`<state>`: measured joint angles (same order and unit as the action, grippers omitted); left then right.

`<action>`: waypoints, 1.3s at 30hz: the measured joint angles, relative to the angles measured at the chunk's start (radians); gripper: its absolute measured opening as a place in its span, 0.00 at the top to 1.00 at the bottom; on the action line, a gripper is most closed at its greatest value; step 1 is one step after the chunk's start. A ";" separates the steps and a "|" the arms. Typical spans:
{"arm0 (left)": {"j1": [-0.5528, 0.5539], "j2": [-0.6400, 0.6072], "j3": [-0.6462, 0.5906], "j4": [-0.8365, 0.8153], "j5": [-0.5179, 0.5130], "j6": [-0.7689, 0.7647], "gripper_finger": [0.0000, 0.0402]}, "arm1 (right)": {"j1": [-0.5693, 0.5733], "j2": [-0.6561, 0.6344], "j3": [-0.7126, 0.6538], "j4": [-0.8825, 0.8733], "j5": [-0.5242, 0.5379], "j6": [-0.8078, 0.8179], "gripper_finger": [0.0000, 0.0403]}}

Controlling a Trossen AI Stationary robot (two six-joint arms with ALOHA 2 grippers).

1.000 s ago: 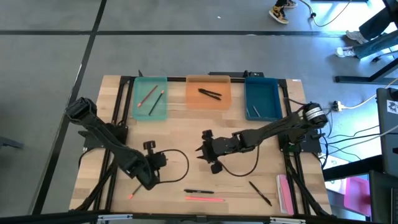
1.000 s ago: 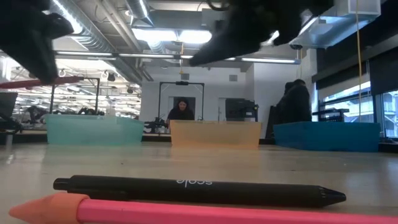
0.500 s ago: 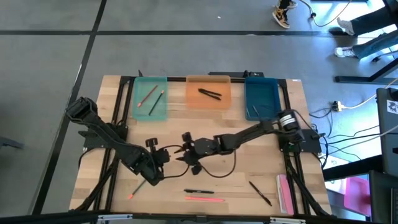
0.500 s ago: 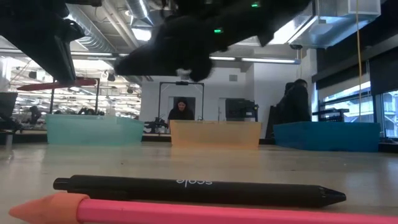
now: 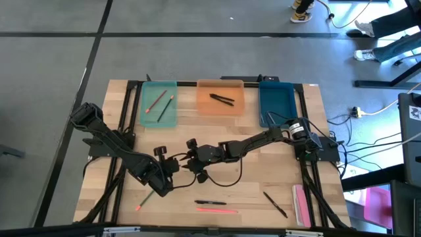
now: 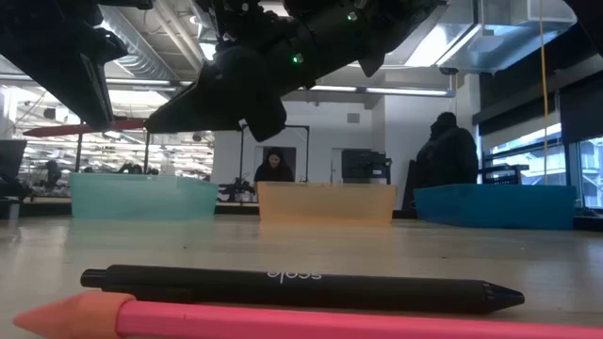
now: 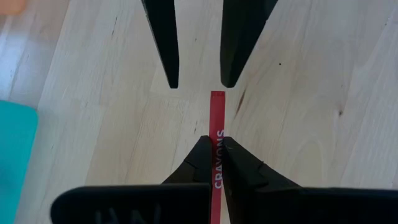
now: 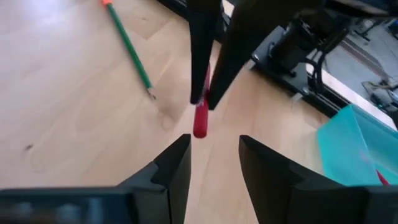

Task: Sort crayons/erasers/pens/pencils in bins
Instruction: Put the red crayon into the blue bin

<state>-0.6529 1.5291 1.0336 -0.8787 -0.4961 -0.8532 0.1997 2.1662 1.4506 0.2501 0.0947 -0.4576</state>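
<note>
Left gripper (image 7: 211,152) clamped on a thin red crayon (image 7: 217,134), matte, printed "CRAYONS", held above the wood-grain table (image 5: 263,210) left of centre. Right gripper (image 8: 214,146) parted, empty, tips facing the crayon's free end. Black pen (image 6: 301,287), smooth and glossy, beside a pink pencil (image 6: 283,320) at the near edge. Teal (image 5: 159,104), orange (image 5: 221,99) and blue (image 5: 277,105) plastic bins along the far side.

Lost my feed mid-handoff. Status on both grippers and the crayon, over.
Left gripper shut on red crayon, above table. Right gripper open, facing crayon tip, not touching. Only the crayon between them. Green pencil lies aside.
</note>
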 joint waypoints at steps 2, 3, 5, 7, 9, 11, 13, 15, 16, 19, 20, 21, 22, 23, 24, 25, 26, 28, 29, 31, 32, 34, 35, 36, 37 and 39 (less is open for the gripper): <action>0.000 0.000 0.000 0.000 0.000 0.000 0.98 | 0.000 0.000 0.000 -0.002 -0.033 0.002 0.65; 0.000 0.000 0.000 0.000 0.000 0.000 0.98 | 0.000 0.000 0.000 -0.005 -0.046 0.002 0.65; 0.000 0.000 0.000 0.000 -0.001 0.000 0.98 | 0.000 0.000 0.000 -0.004 -0.050 0.001 0.65; 0.000 0.000 0.000 0.000 -0.001 0.000 0.98 | -0.001 0.000 0.000 0.007 -0.052 0.002 0.65; 0.000 0.000 0.000 0.000 -0.001 0.000 0.98 | 0.000 0.000 0.000 0.008 -0.053 0.002 0.65; 0.000 0.000 0.000 0.001 -0.001 0.000 0.98 | 0.000 0.000 0.000 0.008 -0.053 0.002 0.65; 0.000 0.000 0.000 0.001 -0.001 0.000 0.98 | 0.000 0.000 0.000 0.023 -0.054 0.002 0.65; 0.000 0.000 0.001 0.001 -0.002 0.000 0.98 | -0.001 0.000 0.000 0.038 -0.055 0.002 0.65; 0.000 0.000 0.002 0.001 -0.002 0.000 0.98 | -0.001 0.000 0.000 0.038 -0.055 0.002 0.65; 0.000 0.000 0.002 0.001 -0.002 0.000 0.98 | 0.000 0.000 0.000 0.032 -0.055 0.003 0.65; 0.000 0.000 0.002 0.001 -0.003 0.000 0.98 | 0.000 0.000 0.000 0.040 -0.057 0.003 0.65; 0.000 0.000 0.002 0.001 -0.007 0.000 0.98 | -0.001 0.000 0.000 0.046 -0.067 0.003 0.65; 0.000 0.000 0.002 0.001 -0.009 -0.001 0.98 | 0.000 0.000 0.000 0.046 -0.071 0.003 0.65; -0.001 0.000 0.002 0.001 -0.010 -0.001 0.98 | 0.000 0.000 0.000 0.045 -0.071 0.003 0.65; 0.000 0.000 0.002 0.001 -0.010 -0.001 0.98 | 0.000 0.000 0.000 0.045 -0.071 0.003 0.65; 0.000 0.000 0.002 0.001 -0.011 -0.001 0.98 | 0.000 0.000 0.000 0.046 -0.071 0.003 0.65; 0.000 0.000 0.002 0.002 -0.011 -0.001 0.98 | 0.000 0.000 0.000 0.048 -0.071 0.003 0.65; 0.000 0.000 0.002 0.002 -0.011 -0.002 0.98 | 0.000 0.000 0.000 0.048 -0.071 0.003 0.65; 0.000 0.000 0.002 0.002 -0.011 -0.002 0.98 | 0.000 0.001 0.000 0.048 -0.071 0.003 0.65; 0.000 0.000 0.002 0.002 -0.011 -0.002 0.98 | 0.000 0.008 0.000 0.057 -0.071 0.004 0.65; 0.000 0.000 0.002 0.002 -0.011 -0.002 0.98 | 0.000 0.014 0.000 0.058 -0.071 0.003 0.65; 0.000 0.000 0.002 0.005 -0.012 -0.002 0.98 | 0.000 0.026 0.000 0.076 -0.071 0.003 0.65; 0.000 0.000 0.002 0.006 -0.013 -0.002 0.98 | 0.000 0.032 0.000 0.079 -0.071 0.002 0.65; 0.000 0.000 0.002 0.006 -0.015 -0.002 0.98 | 0.000 0.036 0.000 0.086 -0.071 0.002 0.65; 0.000 0.000 0.002 0.007 -0.015 -0.002 0.98 | 0.000 0.037 0.000 0.085 -0.071 0.002 0.65; 0.000 0.000 0.002 0.007 -0.017 -0.003 0.98 | 0.000 0.037 0.000 0.091 -0.071 0.002 0.65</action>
<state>-0.6525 1.5288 1.0351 -0.8714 -0.5132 -0.8561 0.1993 2.2032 1.4506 0.3406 0.0240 -0.4560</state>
